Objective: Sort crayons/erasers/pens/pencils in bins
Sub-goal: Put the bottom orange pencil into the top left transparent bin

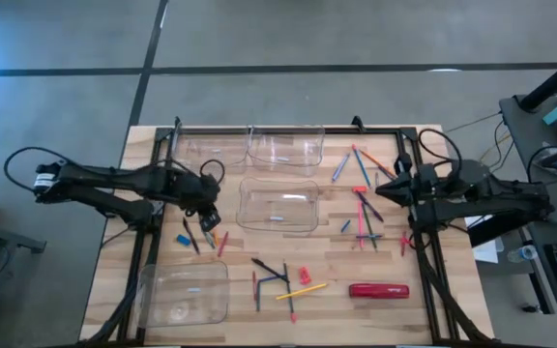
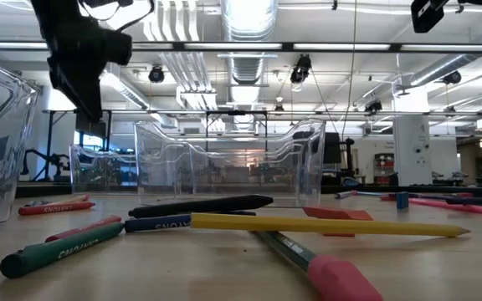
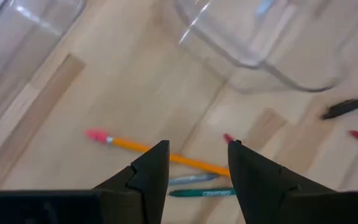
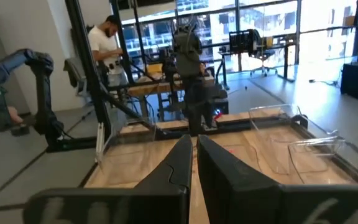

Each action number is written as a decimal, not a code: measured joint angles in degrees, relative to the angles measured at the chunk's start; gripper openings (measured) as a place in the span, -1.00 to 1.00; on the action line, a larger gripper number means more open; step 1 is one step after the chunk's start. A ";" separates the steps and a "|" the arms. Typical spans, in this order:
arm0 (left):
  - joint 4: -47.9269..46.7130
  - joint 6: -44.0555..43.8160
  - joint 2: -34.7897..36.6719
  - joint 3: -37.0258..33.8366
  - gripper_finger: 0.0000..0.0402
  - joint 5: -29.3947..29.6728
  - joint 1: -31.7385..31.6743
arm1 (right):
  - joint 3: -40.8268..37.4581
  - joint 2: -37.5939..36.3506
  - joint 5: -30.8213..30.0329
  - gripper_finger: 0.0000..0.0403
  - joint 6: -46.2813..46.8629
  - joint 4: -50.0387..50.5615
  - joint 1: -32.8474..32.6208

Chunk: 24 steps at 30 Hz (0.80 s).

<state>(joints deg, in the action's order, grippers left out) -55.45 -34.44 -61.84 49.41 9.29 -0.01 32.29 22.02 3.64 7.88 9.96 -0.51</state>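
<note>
My left gripper hangs open over the table's left part, pointing steeply down and holding nothing. Below its fingers an orange pencil with a pink tip lies flat on the wood, beside a green pen and a grey-blue one. My right gripper is shut and empty, held level above the table's right side. Four clear bins stand on the table: two at the back, one in the centre and one near left. A yellow pencil lies near the front.
More pens and pencils lie scattered at the right and near the middle front. A small red eraser and a large red oblong object lie near the front edge. A black frame rail borders the table.
</note>
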 joint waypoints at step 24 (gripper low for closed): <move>5.99 -4.09 -1.00 -10.76 -0.26 4.34 -16.50 | -0.22 0.17 -0.17 -0.91 1.09 0.48 0.00</move>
<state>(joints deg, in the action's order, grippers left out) -49.46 -38.53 -62.84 38.65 13.63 -16.51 32.08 22.20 3.46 8.98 10.44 -0.51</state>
